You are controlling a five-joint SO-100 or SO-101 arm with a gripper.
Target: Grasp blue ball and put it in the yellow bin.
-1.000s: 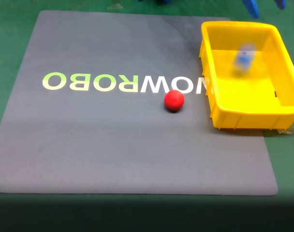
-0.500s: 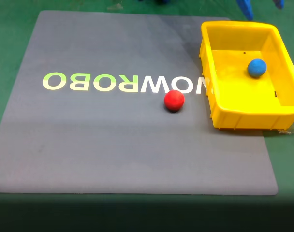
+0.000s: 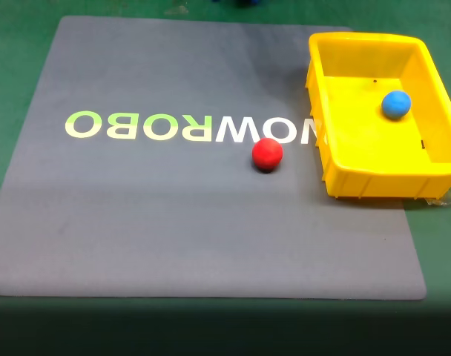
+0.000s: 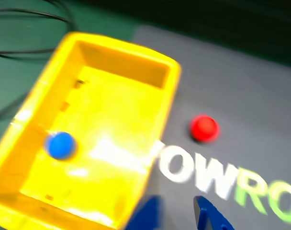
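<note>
Wrist view first: I see the claw (image 4: 176, 213) entering at the bottom edge, its two blue fingers standing apart with a clear gap between them and nothing held, so I read it as released. Above and left of it, the yellow bin (image 4: 170, 84) fills much of the left half of that frame, blurred by motion, and the blue ball (image 4: 60, 145) lies on the bin floor at the middle left, close to the bin's left wall. To the right of the bin, the red ball (image 4: 204, 128) sits on the grey mat (image 4: 241, 81), just above the large white and green letters printed there. From the fixed view I get a sharper look: the yellow bin (image 3: 337, 174) stands in the upper right of the frame, over the right edge of the grey mat (image 3: 173, 222), and the blue ball (image 3: 396, 104) rests inside it, toward the upper right part of the floor, near the right wall but whether it touches I cannot tell. The red ball (image 3: 268, 154) lies on the mat near the centre of the frame, just left of the bin and apart from it. Green bench (image 3: 10, 44) surface shows around the mat's edges.
</note>
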